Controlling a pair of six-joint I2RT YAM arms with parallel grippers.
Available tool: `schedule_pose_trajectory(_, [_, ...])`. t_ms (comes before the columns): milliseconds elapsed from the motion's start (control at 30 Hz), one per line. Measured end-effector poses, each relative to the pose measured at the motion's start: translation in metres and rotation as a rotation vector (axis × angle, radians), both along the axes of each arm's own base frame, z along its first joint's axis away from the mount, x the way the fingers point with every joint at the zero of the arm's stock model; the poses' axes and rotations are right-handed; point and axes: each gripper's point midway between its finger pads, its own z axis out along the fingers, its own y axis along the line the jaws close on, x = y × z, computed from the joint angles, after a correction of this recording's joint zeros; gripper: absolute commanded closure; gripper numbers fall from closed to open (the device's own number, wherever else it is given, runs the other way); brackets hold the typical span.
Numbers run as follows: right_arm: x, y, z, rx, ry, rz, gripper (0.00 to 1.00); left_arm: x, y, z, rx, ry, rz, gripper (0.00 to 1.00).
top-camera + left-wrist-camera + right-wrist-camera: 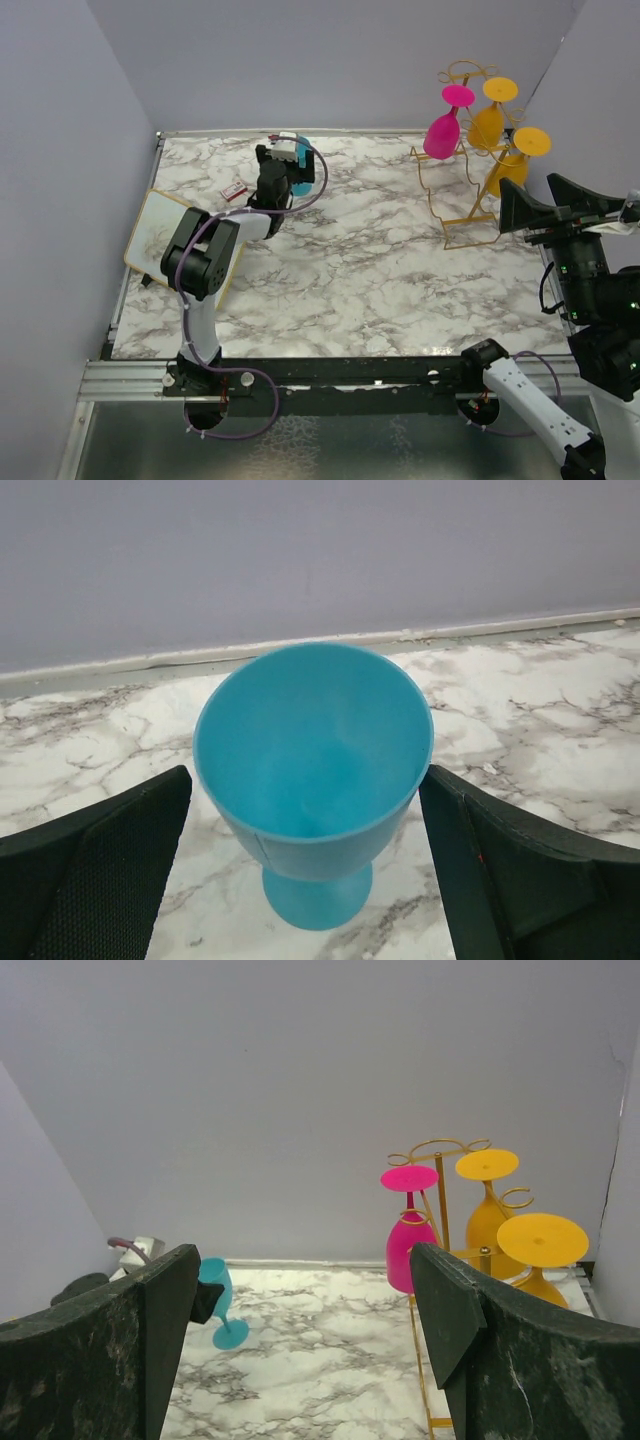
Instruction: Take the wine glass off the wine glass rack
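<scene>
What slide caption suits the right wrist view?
Framed by open right fingers, a gold rack carries a pink glass and two yellow glasses; the left gripper is open around an upright blue glass.

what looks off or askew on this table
The blue glass stands upright in the right wrist view, between the open fingers of the left gripper near the back wall. The white board lies skewed at the left edge of the table. Nothing looks spilled or broken.
</scene>
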Motion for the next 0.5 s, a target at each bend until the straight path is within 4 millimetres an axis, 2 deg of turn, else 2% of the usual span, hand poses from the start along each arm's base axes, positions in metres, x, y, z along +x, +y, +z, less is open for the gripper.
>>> schedule_pose_trajectory(133, [-0.003,-0.001,0.002,0.003,-0.007,0.001,0.12,-0.025,0.007,0.019,-0.049,0.022,-0.008,0.01])
schedule_pose_trajectory(267, [-0.003,0.001,0.000,-0.005,-0.003,0.012,0.12,-0.042,0.011,0.037,-0.093,0.046,-0.010,0.01])
schedule_pose_trajectory(500, [0.006,0.014,-0.004,-0.074,0.029,0.055,0.12,-0.081,0.018,0.054,-0.189,0.140,-0.026,0.01])
